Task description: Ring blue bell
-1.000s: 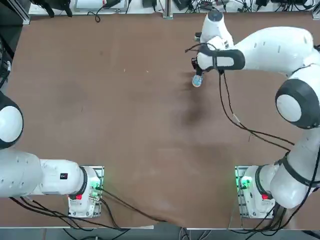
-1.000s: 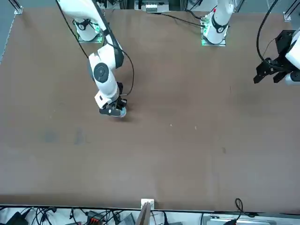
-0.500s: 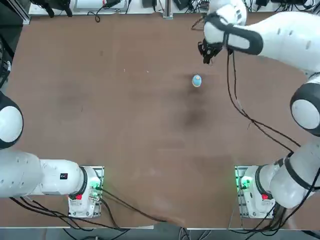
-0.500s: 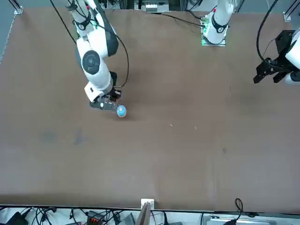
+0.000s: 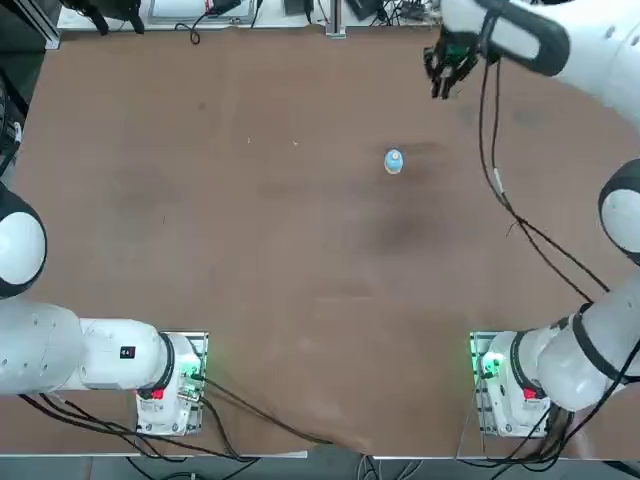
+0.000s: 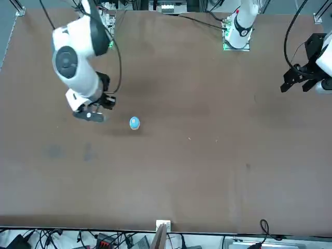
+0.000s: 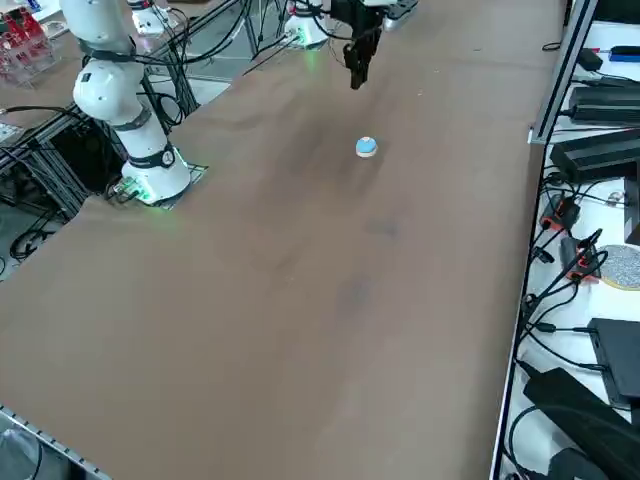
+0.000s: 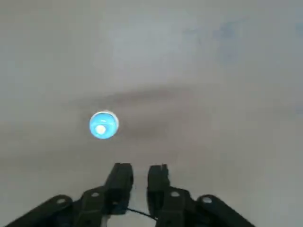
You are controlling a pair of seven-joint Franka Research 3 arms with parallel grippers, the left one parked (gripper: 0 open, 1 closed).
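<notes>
On the far half of the brown table (image 5: 250, 250), toward the robot's right: the right arm (image 5: 560, 50), large and white, is cut off by the upper edge of the overhead view, so its upper links are only partly seen; its wrist is bent downward and its dark cables (image 5: 500, 180) hang loose above the table. The right gripper (image 5: 441, 84) is held raised above the table surface, fingers pointing down, farther from the bases than the bell and to the robot's right of it. The fingers (image 8: 120, 182) are seen nearly closed, a narrow gap left between them, nothing held. The blue bell (image 5: 393, 161), tiny, is set upright on bare table, apart from the gripper and untouched; its pale top button faces up in the wrist view.
</notes>
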